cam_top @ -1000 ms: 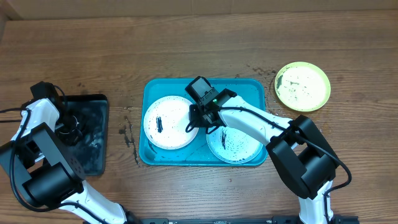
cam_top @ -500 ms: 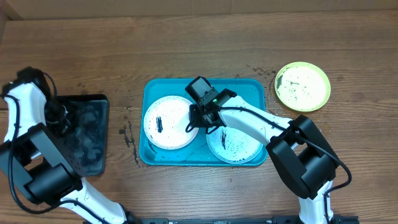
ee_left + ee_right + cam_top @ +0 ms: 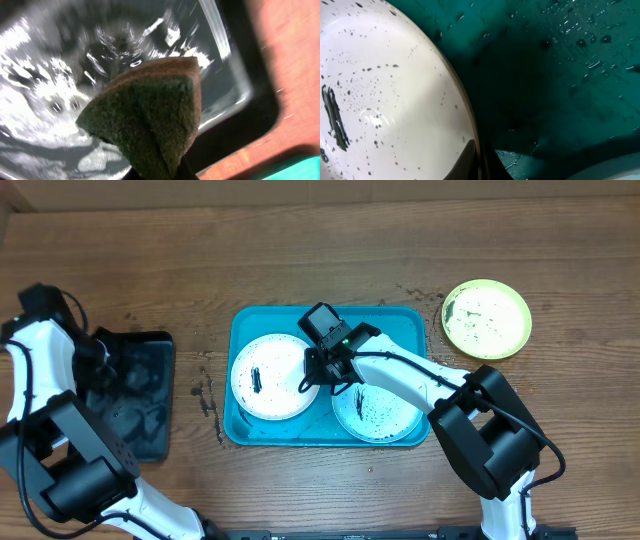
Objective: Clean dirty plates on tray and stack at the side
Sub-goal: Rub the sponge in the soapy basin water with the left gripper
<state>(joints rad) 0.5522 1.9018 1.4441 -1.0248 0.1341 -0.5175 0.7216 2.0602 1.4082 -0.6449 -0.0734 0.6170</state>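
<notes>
The right hand, its tips mostly cut off in the wrist view, pinches the rim of the left white plate on the turquoise tray. Its arm hides part of the right white plate. The yellow-green plate sits apart on the surface. The left hand, barely visible, grips a sponge over the blurred, wet black tray.
</notes>
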